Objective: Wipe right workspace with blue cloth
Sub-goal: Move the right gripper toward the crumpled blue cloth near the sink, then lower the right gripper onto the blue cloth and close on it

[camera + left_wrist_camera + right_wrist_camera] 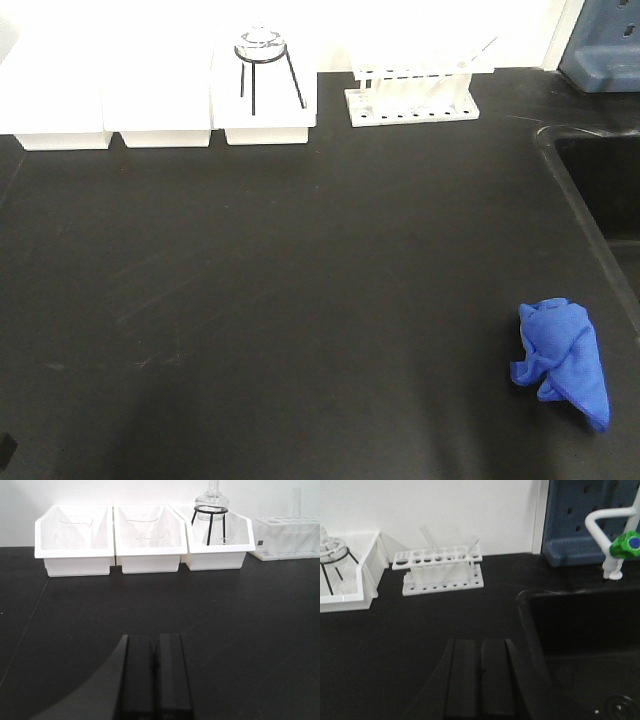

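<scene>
The blue cloth lies crumpled on a black benchtop at the front right, close to the sink edge, with nothing touching it. It shows only in the front view. My left gripper is shut with nothing between its fingers, low over the benchtop and facing the white bins. My right gripper is also shut and empty, beside the sink's left rim and facing the rack. Neither gripper appears in the front view. The right workspace is in view.
Three white bins line the back edge, one holding a glass flask on a black tripod. A white test-tube rack stands to their right. A black sink with a green-capped tap is at the far right.
</scene>
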